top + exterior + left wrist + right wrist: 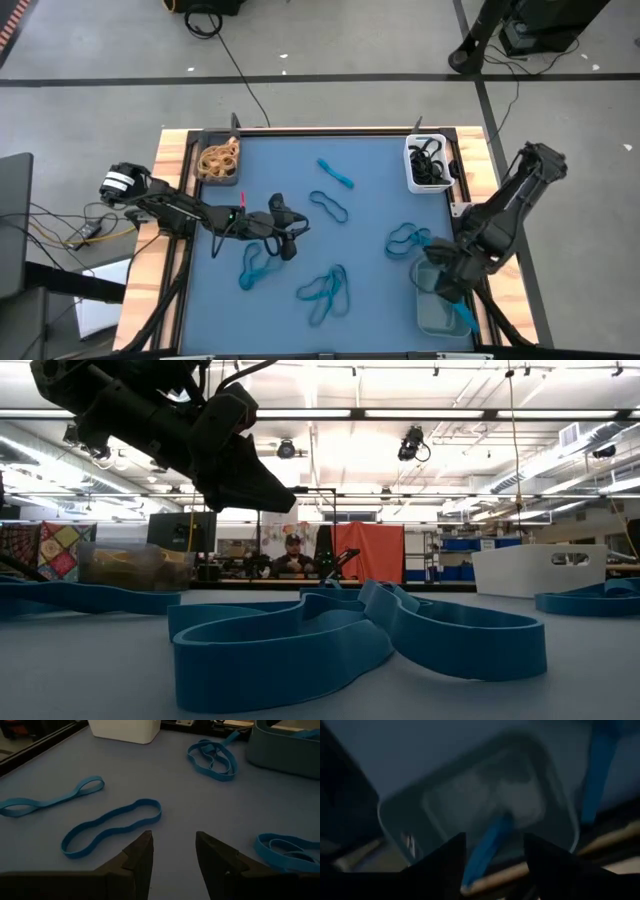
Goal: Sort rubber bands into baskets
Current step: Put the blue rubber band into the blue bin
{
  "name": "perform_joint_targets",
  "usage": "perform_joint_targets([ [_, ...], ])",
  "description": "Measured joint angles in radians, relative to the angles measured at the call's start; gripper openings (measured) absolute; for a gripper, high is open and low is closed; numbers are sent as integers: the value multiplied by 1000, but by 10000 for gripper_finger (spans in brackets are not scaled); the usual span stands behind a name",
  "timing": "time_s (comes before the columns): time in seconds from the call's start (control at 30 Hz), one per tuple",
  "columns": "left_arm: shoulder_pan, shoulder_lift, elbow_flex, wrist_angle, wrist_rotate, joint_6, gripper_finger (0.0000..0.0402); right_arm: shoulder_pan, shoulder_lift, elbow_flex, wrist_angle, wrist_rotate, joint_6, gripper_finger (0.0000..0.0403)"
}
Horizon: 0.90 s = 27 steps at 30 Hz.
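Bands of flat, matte blue rubber lie scattered over the smooth blue counter point(370, 160): a long pinched loop point(111, 826) just ahead of the left gripper point(172, 851), a slimmer figure-eight loop point(50, 800) farther off to one side, a tangle of several loops point(408, 240) toward the right arm, and another cluster point(325, 288) near the front edge. Tan bands point(218, 157) fill the dark grey basket point(203, 136) at the back left corner; black bands point(430, 160) sit piled in the white basket point(411, 165) at the back right.

The left gripper hovers well above the middle of the counter, its dark wedge-shaped jaws apart with nothing between them.

The right gripper point(446, 285) hangs over the grey-teal basket point(432, 318), a rounded rectangular tray at the front right. Its jaws stand apart, and a blue strip point(487, 845) lies between them, running down toward the tray's floor; whether the pads touch it cannot be made out in the dim, blurred wrist view. The arm hides part of the tray from above.
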Motion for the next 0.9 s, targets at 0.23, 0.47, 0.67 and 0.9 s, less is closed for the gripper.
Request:
perform_joint_targets([
  [0.23,0,0,0,-7,0,-1,151,-131,18,-1,-103,-8,41,210],
  [0.47,-1,0,0,-38,0,-2,151,-53,125,-20,-15,-175,29,200],
  [0.67,-1,0,0,-41,0,-3,151,27,246,-21,22,-172,-11,200],
  [0.9,-1,0,0,-41,0,-4,151,86,356,-21,84,-172,-87,214],
])
